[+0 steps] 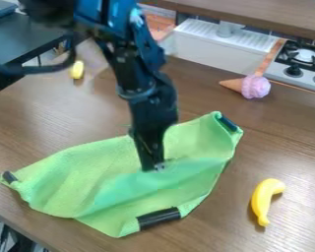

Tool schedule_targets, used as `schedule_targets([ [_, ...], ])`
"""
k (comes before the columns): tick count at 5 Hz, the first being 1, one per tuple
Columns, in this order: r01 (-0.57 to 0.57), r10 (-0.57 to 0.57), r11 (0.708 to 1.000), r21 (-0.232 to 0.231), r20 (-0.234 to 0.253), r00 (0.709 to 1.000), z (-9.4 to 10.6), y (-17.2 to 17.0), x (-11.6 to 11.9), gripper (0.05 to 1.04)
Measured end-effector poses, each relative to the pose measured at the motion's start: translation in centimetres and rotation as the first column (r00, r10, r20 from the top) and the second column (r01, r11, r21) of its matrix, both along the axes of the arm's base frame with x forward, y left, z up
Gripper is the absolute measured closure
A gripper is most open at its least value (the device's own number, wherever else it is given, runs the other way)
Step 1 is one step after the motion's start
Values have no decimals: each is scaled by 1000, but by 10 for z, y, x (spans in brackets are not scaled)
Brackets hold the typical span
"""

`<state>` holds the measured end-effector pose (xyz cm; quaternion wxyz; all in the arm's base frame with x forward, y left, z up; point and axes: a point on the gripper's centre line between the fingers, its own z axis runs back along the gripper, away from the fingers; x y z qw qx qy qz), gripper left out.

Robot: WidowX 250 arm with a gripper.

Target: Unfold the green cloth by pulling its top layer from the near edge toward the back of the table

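Note:
Pointing down over the middle of a green cloth point(88, 170), the black gripper point(153, 168) has its tip at the cloth's surface. Whether it holds any of the fabric cannot be made out. The cloth lies spread and rumpled on the brown table, with dark patches at its left corner, upper right corner and front edge. Its upper right part looks raised and curled. To the right of the cloth lies a yellow banana point(266, 198).
A toy ice cream cone point(255, 86) with a pink top lies at the back right, beside the white sink point(200, 44) and the stove point(304, 61). A small yellow object point(77, 70) is at the back left. The table point(206, 231) ends at the lower left.

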<state>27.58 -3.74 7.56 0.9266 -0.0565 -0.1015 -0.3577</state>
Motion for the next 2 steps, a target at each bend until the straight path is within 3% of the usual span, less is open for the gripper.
schedule_targets([
  [2,-52,52,999,2,16,999,21,27,12,1034],
])
